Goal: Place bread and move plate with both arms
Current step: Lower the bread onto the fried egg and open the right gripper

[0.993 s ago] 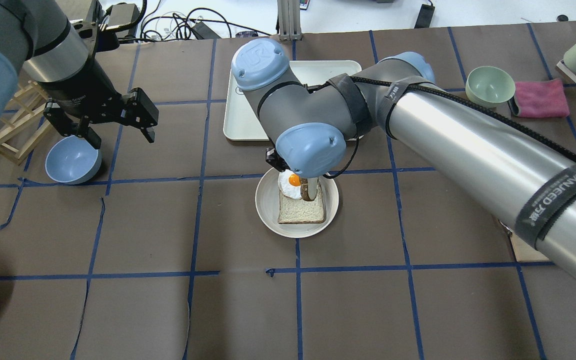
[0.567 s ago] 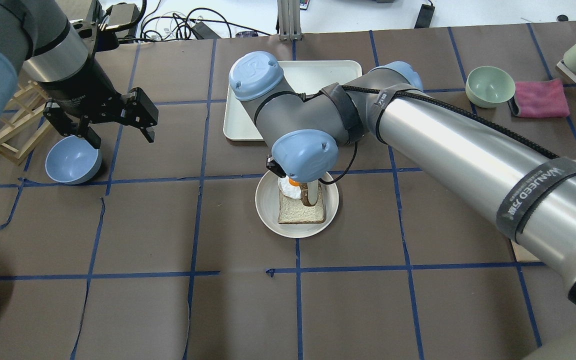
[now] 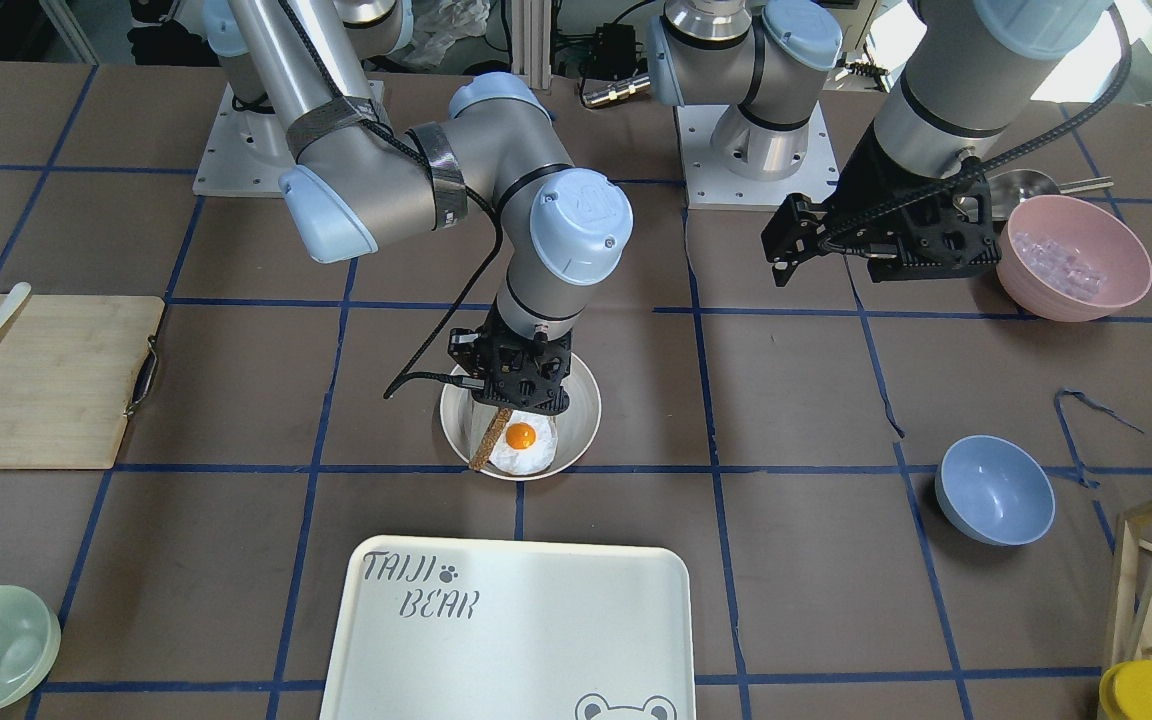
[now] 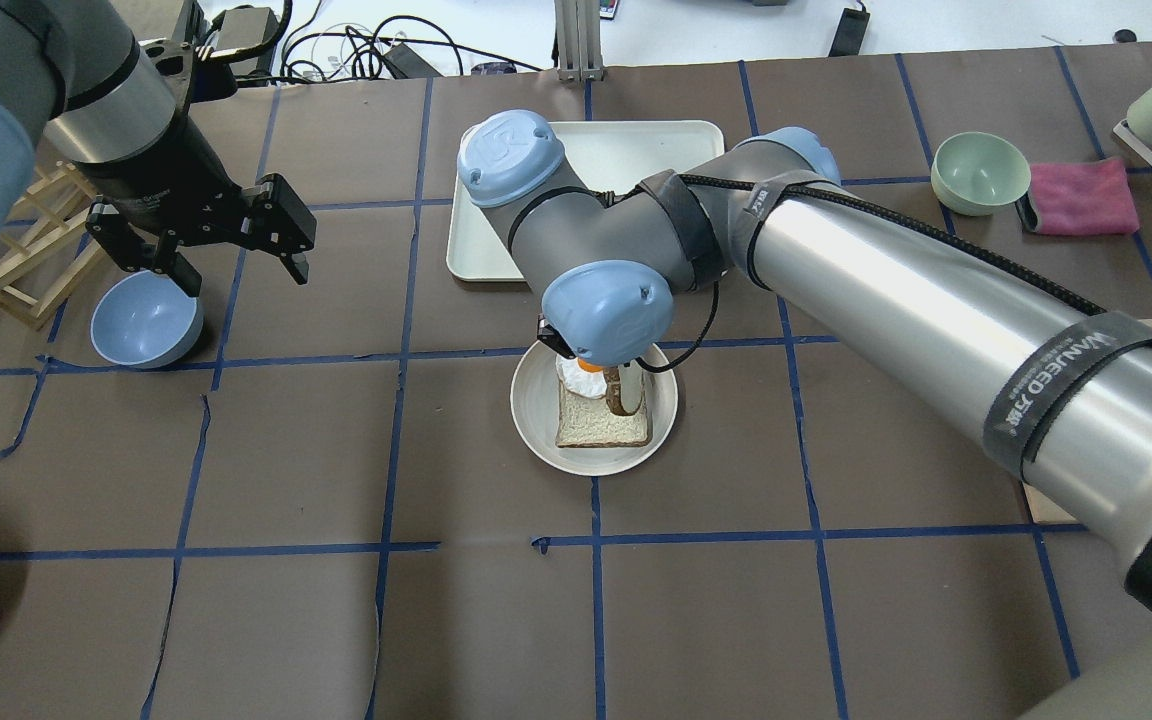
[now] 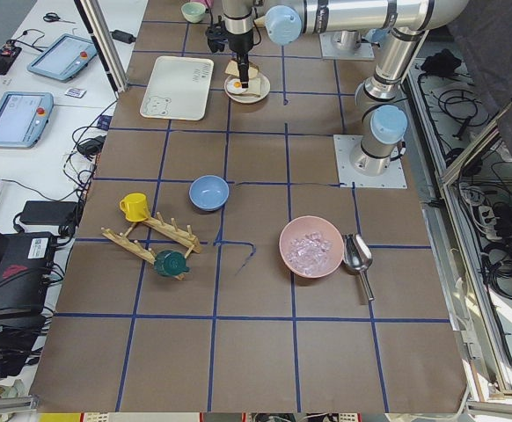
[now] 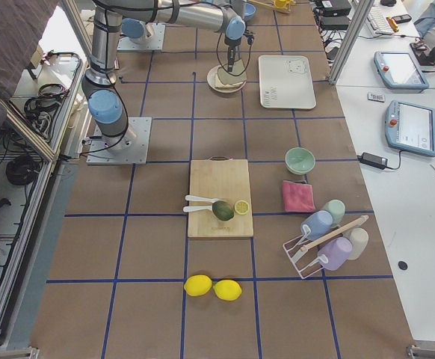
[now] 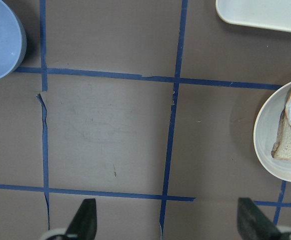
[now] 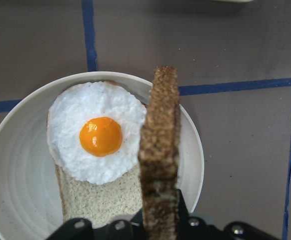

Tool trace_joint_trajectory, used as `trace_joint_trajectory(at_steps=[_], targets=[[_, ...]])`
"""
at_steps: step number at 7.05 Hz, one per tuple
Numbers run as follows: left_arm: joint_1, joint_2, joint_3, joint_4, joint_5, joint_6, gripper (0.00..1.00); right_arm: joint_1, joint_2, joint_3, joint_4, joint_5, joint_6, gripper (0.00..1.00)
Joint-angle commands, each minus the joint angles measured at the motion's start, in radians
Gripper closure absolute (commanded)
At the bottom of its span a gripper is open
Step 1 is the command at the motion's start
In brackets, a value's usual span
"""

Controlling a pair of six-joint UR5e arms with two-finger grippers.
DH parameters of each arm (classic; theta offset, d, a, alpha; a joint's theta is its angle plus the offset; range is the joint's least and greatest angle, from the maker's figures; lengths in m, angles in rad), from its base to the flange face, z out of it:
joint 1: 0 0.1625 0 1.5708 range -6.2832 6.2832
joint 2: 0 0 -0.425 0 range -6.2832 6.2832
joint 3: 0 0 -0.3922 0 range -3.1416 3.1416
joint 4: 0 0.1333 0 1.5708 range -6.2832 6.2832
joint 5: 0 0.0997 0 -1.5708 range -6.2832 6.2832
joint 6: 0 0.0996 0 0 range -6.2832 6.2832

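The right gripper (image 8: 158, 227) is clamping the bread (image 8: 159, 150) between its jaws, holding it upright on edge so that the dark crust is facing the wrist camera; the slice is hanging low over the right part of the plate (image 4: 536, 410), beside the yolk of the egg (image 8: 100, 137); whether its lower edge is touching anything cannot be told. The egg is lying on the far part of a paler slice (image 4: 604, 428), which is resting flat in the plate with its near edge showing bare. The plate is sitting on the table (image 4: 336, 620) at mid-width, its far rim lying over a blue tape line (image 4: 356, 355); just beyond it, the tray (image 4: 476, 230) is lying flat, apart from the plate. The right arm (image 4: 916, 310) is reaching in from the right, its wrist joints hanging over the plate's far edge and the tray.

The left gripper (image 4: 244, 275) is hovering well to the left with its fingers spread wide and nothing between them, pointing down at bare table. A blue bowl (image 4: 146, 320) is standing just left of it, clear of the gripper body; a green bowl (image 4: 981, 172) is sitting far right, beside a pink cloth (image 4: 1084, 196).
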Motion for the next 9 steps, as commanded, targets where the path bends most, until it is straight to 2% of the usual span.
trace_joint_trajectory(at_steps=[1, 4, 5, 6, 7, 9], targets=[[0.0, 0.0, 0.0, 0.0, -0.001, 0.0, 0.0, 0.007, -0.006, 0.0, 0.041, -0.007, 0.015, 1.0], [0.0, -0.002, 0.002, 0.002, -0.002, 0.0, 0.0, 0.01, 0.001, 0.003, 0.053, -0.011, 0.032, 0.99], [0.0, -0.002, 0.005, 0.003, -0.002, 0.0, 0.0, 0.01, 0.001, 0.003, 0.051, -0.005, 0.042, 0.89], [-0.002, -0.002, 0.003, 0.003, -0.002, -0.002, 0.0, 0.01, 0.003, 0.004, 0.04, -0.005, 0.035, 0.7], [-0.002, -0.002, 0.002, 0.003, -0.002, 0.0, 0.0, 0.01, 0.003, 0.006, 0.016, -0.004, 0.041, 0.47], [-0.002, -0.002, 0.003, 0.003, -0.002, 0.0, 0.0, 0.01, 0.003, 0.032, -0.059, -0.004, 0.043, 0.27]])
